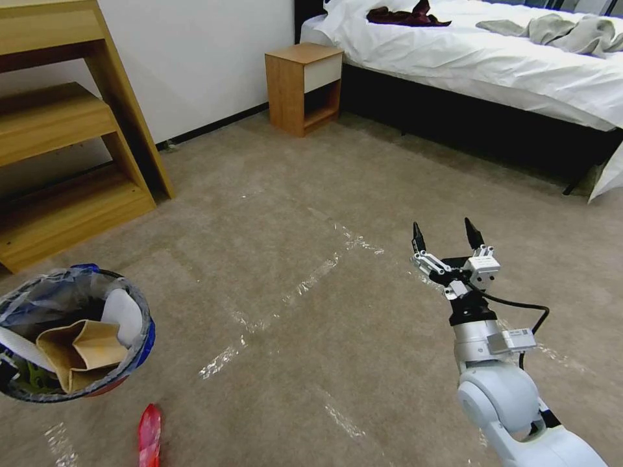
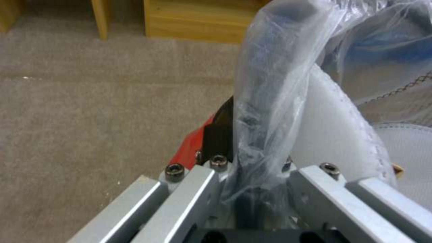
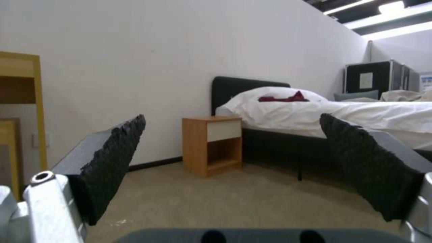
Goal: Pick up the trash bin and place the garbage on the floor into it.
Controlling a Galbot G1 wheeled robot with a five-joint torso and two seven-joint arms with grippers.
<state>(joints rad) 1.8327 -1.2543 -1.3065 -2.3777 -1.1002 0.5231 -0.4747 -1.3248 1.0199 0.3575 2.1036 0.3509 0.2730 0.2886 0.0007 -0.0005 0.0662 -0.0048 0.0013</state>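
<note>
Trash bin (image 1: pixel 133 353) sits at the left side of the head view, raised off the floor (image 1: pixel 305 214), its mouth tilted toward the camera. Blue upper band and a bit of red base show at the rim's near side. Crinkled grey plastic liner (image 1: pixel 48 292) folds over the rim. Inside: a tan paper bag (image 1: pixel 81 353), a white slipper (image 1: pixel 123 314) leaning on the far wall, another white flat piece (image 1: pixel 16 344) at the left edge (probably the second slipper, cannot tell).

Left gripper (image 2: pixel 252 168) in the left wrist view is clamped on the bin's rim: black fingers (image 2: pixel 220 135) closed over the wall with the liner bunched between them, red bin side just beside the outer finger, white slipper (image 2: pixel 333 135) on the inner side.

A red wrapper (image 1: pixel 149 436) lies on the carpet just below the bin, near the bottom edge of the head view. Clear tape strips (image 1: pixel 311 279) cross the carpet in the middle.

Right gripper (image 1: pixel 448 240) is held out over bare carpet at the right, well apart from the bin, fingers spread wide with nothing between them; right wrist view shows both black ridged pads (image 3: pixel 112 158) apart.

Behind: wooden shelf unit (image 1: pixel 58 130) at far left, nightstand (image 1: pixel 304 87) against the wall, bed (image 1: pixel 493 58) with white sheets at the far right.
</note>
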